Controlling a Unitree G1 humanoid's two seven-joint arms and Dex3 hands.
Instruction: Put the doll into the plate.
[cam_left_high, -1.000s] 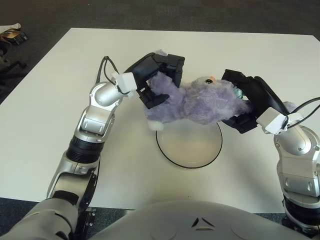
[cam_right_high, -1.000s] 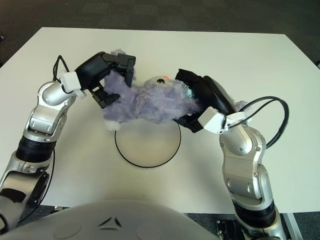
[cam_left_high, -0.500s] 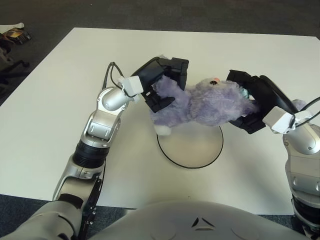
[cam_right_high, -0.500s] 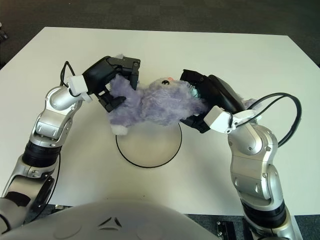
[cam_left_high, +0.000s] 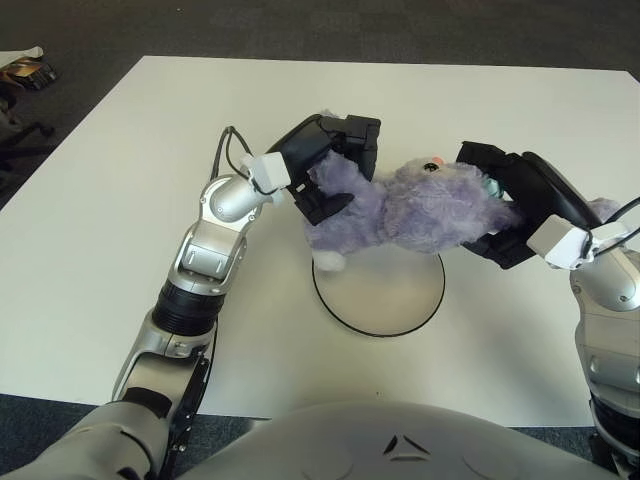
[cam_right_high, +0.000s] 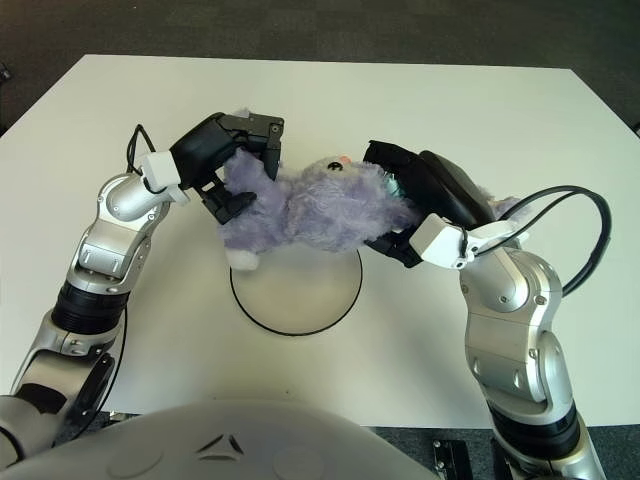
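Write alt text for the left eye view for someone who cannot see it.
A fuzzy purple doll is held at both ends, the left hand shut on one end and the right hand on the other, at the far edge of a round white plate with a dark rim. All of it is on a white table.

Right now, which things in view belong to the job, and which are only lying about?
Belong to the job:
- doll, held over the back of the plate
- plate
- left hand, gripping the doll
- right hand, gripping the doll

Lying about:
- small object on the floor, far left
- table
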